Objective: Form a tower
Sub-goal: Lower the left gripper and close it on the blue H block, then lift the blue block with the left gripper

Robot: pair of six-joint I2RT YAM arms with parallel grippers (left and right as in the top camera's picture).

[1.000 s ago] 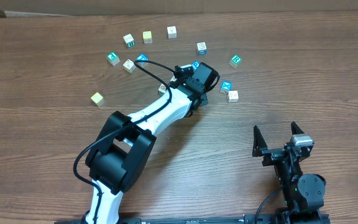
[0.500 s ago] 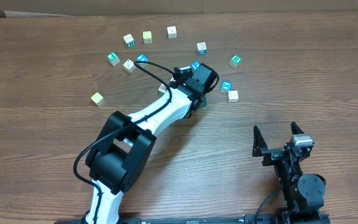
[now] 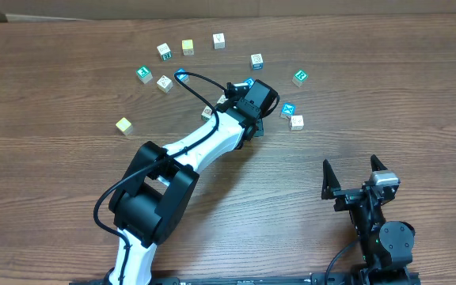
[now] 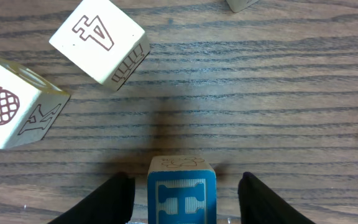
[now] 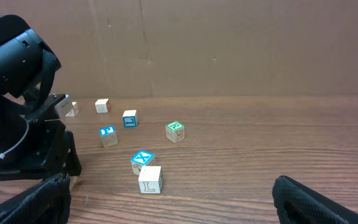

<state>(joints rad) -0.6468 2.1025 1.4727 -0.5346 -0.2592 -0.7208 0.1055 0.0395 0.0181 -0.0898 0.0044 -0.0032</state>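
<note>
**Straddling the tower, jaws slack**

Released, the left gripper [image 4: 185, 183] stood around the tower [image 4: 181, 194], one finger on each side; bare table [image 4: 179, 93] showed in both gaps, so nothing was grasped. The tower's top cube showed a pale wood side and a blue top printed H; how many cubes stood under it could not be told from the wrist view. It stood toward the far middle of the table. Beyond it lay a cube marked 4 [image 4: 98, 38] and, just beside that, a pineapple cube [image 4: 14, 102]; both were apart from the tower. The right gripper [image 3: 353, 169] rested by the near right edge, jaws spread wide and empty, well apart from every cube. A green-faced cube [image 3: 299, 77] lay right of the tower; nearer lay a blue X cube [image 3: 289, 109], with a plain white cube [image 3: 296, 121] just beside it.
</note>
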